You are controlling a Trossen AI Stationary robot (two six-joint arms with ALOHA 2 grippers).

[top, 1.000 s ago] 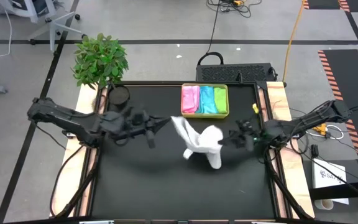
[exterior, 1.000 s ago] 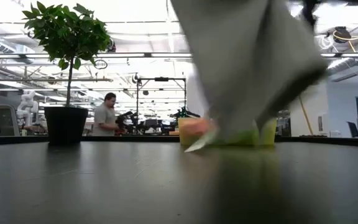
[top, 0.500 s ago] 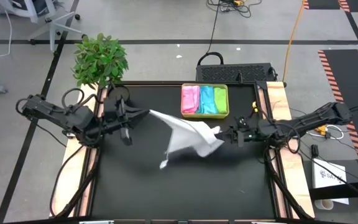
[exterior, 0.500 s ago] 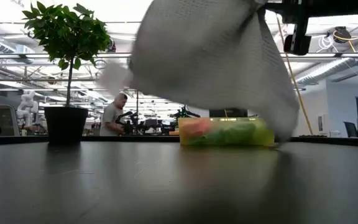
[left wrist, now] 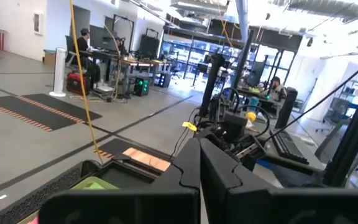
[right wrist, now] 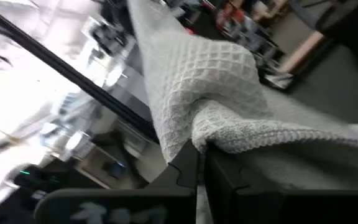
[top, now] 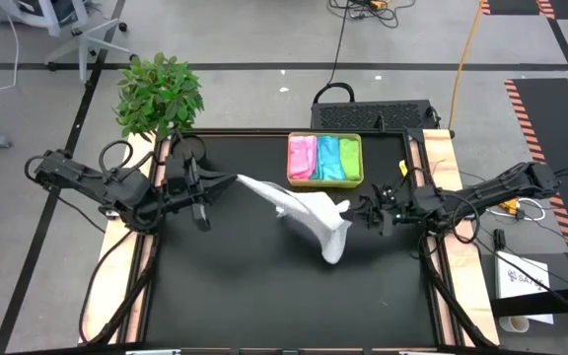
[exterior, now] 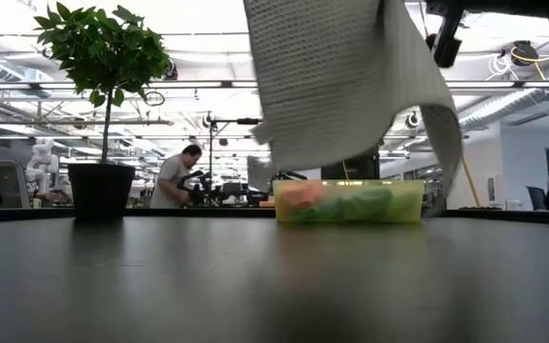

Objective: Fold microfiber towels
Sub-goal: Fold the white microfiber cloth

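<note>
Closed jaws of the left gripper [top: 233, 180] and right gripper [top: 349, 208] each pinch an end of the white towel [top: 304, 209], stretched between them above the table [top: 225, 286], near the tray [top: 324, 180].

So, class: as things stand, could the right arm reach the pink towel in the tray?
Probably not yet. The right gripper is shut on the white towel, stretched in the air towards the left gripper. The pink towel lies uncovered in the tray nearby, but the jaws are occupied.
</note>
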